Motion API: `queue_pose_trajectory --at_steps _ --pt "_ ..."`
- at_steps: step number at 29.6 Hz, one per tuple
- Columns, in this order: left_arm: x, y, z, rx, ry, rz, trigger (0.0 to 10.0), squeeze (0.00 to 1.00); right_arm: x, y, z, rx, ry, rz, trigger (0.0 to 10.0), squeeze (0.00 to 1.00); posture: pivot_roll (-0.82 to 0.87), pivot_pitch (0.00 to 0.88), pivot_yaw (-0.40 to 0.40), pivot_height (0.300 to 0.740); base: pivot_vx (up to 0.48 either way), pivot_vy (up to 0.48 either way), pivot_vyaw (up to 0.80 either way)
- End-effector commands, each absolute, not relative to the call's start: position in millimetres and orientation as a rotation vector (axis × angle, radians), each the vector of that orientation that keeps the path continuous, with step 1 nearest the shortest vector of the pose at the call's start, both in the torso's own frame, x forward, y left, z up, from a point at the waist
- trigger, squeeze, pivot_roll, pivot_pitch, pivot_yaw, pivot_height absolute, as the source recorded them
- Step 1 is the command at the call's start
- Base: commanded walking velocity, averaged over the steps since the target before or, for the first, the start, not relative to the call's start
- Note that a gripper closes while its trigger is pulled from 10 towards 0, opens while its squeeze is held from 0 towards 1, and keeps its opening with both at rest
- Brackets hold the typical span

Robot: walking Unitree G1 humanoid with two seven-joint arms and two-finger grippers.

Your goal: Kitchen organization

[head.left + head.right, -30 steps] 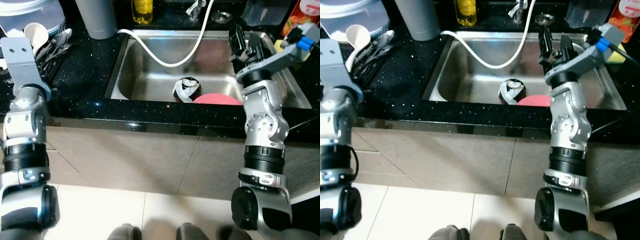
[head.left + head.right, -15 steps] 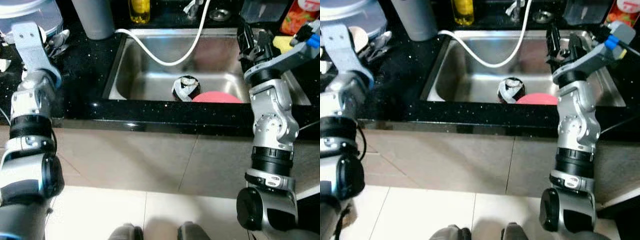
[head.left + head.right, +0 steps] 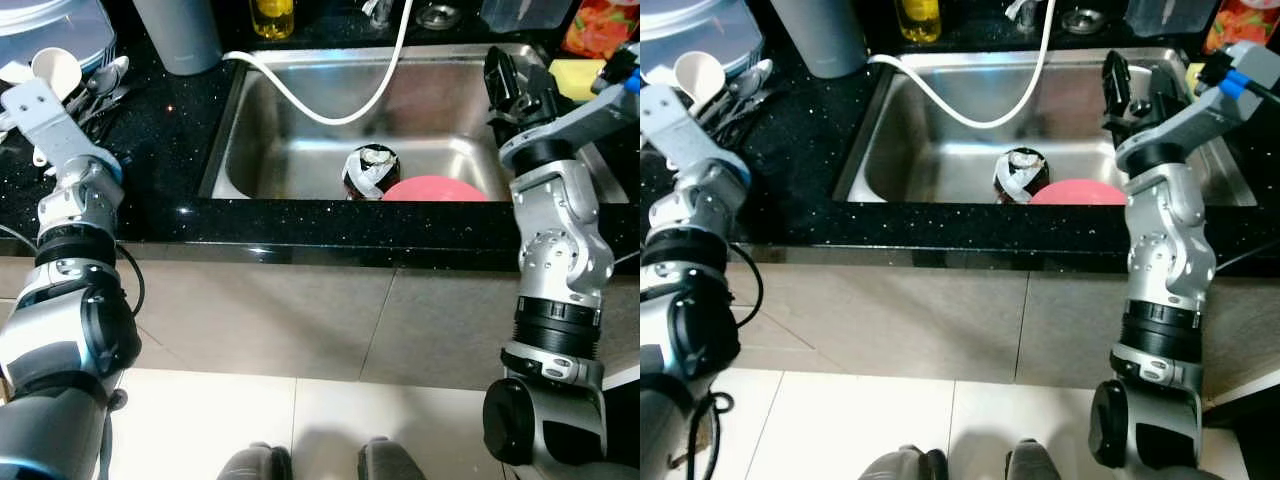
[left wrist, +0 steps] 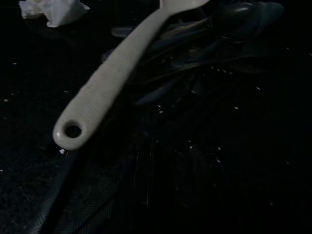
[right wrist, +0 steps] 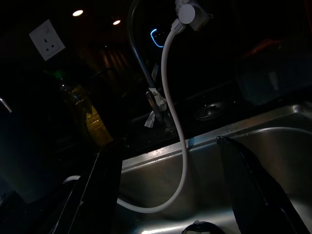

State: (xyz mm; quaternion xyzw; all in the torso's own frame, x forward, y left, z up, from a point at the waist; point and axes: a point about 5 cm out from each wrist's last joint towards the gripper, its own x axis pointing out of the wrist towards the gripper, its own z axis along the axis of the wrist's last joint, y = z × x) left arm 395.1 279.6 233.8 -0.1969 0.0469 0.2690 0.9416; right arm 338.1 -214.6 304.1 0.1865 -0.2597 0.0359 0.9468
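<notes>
Spoons (image 3: 100,85) lie in a heap on the black desk (image 3: 170,150), to the left of the sink (image 3: 290,150), with a white ladle (image 4: 112,73) lying on top of them. The left arm reaches out over this heap, and I cannot tell if its pincer is spread or pressed together. In the left wrist view the ladle's handle, with a hole at its end, lies across the dark spoons. The right pincer (image 5: 168,190) hangs over the right part of the sink with its fingers (image 5: 248,185) spread wide and nothing between them. In the sink sit a dark bowl (image 3: 370,172) and a pink plate (image 3: 432,188), side by side. A white hose (image 3: 330,105) loops down into the sink. A grey can (image 3: 180,35) and a yellow bottle (image 3: 273,18) stand on the desk behind.
</notes>
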Motion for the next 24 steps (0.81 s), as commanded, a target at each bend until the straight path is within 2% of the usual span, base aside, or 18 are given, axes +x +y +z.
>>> queue_pose_trajectory --at_steps 1,11,13,14,15,24 --pt "390.6 290.9 228.6 -0.418 0.120 0.606 10.0 0.00 336.4 -214.0 304.4 0.377 -0.524 0.073 10.0 0.00 -0.11 0.194 0.110 0.740 0.000 0.000 0.00" --pt "392.0 288.4 232.3 -0.483 0.158 0.599 10.0 0.00 335.6 -213.0 304.5 0.373 -0.520 0.072 10.0 0.00 -0.10 0.200 0.118 0.740 0.000 0.000 0.00" --pt "392.3 291.0 247.1 -0.294 0.119 0.573 10.0 0.00 334.5 -214.5 304.3 0.374 -0.522 0.066 10.0 0.00 -0.09 0.202 0.123 0.740 0.000 0.000 0.00" --pt "392.3 291.0 247.1 -0.294 0.119 0.573 10.0 0.00 334.5 -214.5 304.3 0.374 -0.522 0.066 10.0 0.00 -0.09 0.202 0.123 0.740 0.000 0.000 0.00" --pt "389.8 297.9 258.8 -0.115 0.084 0.569 10.0 0.00 334.3 -215.5 303.2 0.377 -0.521 0.061 10.0 0.00 -0.09 0.201 0.124 0.740 0.000 0.000 0.00" --pt "377.9 321.6 254.4 -0.093 0.125 0.597 10.0 0.00 335.8 -213.8 301.1 0.386 -0.515 0.063 10.0 0.00 -0.07 0.200 0.125 0.740 0.000 0.000 0.00"
